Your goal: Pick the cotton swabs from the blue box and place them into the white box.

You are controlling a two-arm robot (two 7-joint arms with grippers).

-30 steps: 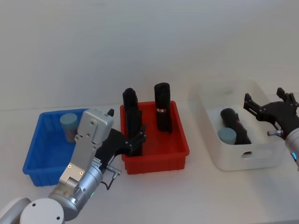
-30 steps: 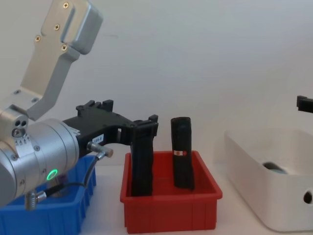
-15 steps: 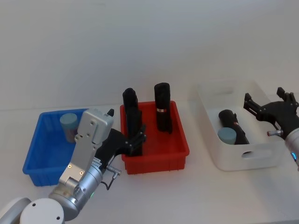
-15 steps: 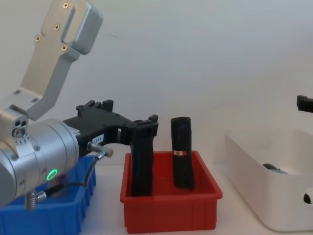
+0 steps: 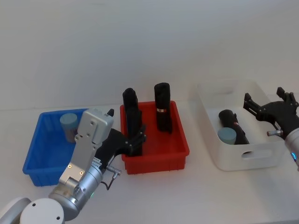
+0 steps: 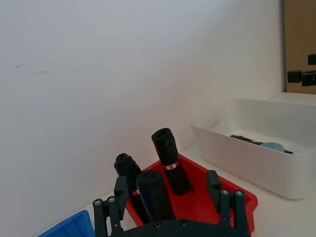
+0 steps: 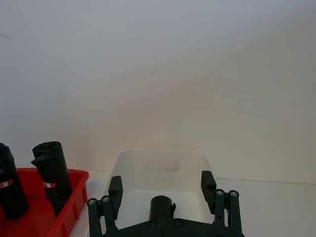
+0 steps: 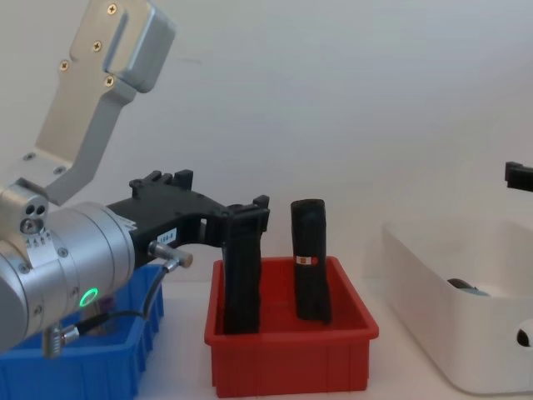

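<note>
You see the white box (image 5: 243,154) on the right of the counter (image 5: 187,196), one cotton swab jar (image 5: 227,136) inside. Another jar (image 5: 68,124) sits in the blue box (image 5: 42,158). Your right gripper (image 5: 266,109) hangs over the white box, jaws wide, empty. Your left gripper (image 5: 135,140), jaws wide, waits by the red bin (image 5: 156,156).
</note>
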